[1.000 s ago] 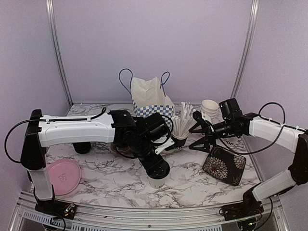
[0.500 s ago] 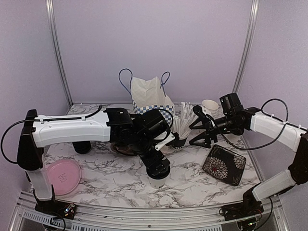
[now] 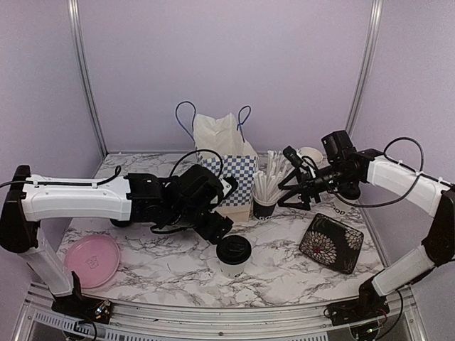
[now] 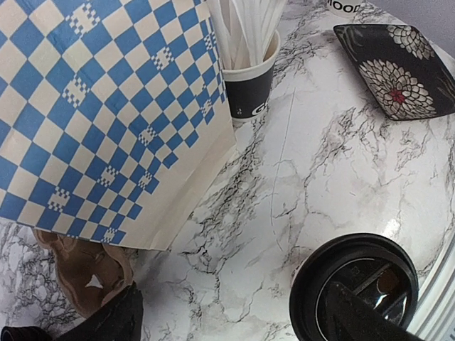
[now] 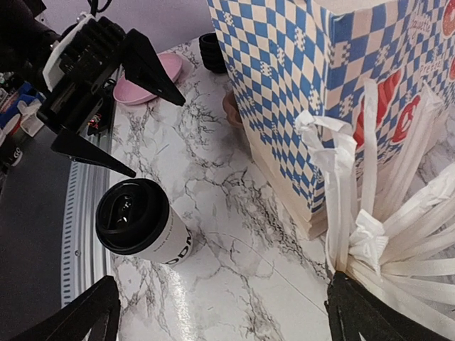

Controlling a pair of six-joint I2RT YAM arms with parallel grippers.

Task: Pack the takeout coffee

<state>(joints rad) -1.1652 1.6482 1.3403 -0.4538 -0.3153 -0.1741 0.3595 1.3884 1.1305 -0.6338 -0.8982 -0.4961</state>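
Packing looks barely begun, by my reading.

From the top camera I see one lidded cup (image 3: 233, 257) standing alone by the near edge of the surface (image 3: 163, 266), about midway along it. It sits in no carrier and is outside the checkered bag (image 3: 231, 170). My left claw (image 3: 219, 229) hangs just beyond the cup, jaws apart, gripping nothing. My right claw (image 3: 293, 183) is toward the far right corner, just beside the black cup of straws (image 3: 264, 206), also spread and empty. A second white cup (image 3: 311, 154), with no lid, stands behind that arm.

On the left wrist camera the black lid sits low and to the right, not clamped. A brown pulp carrier (image 4: 89, 266) peeks out from behind the bag's bottom corner, its pockets mostly hidden.

On the right wrist camera the cup stands upright and free, with the left claw open above and beside it.

What I judge is left: seat the cup in the carrier, deal with the unlidded cup, and load the bag.
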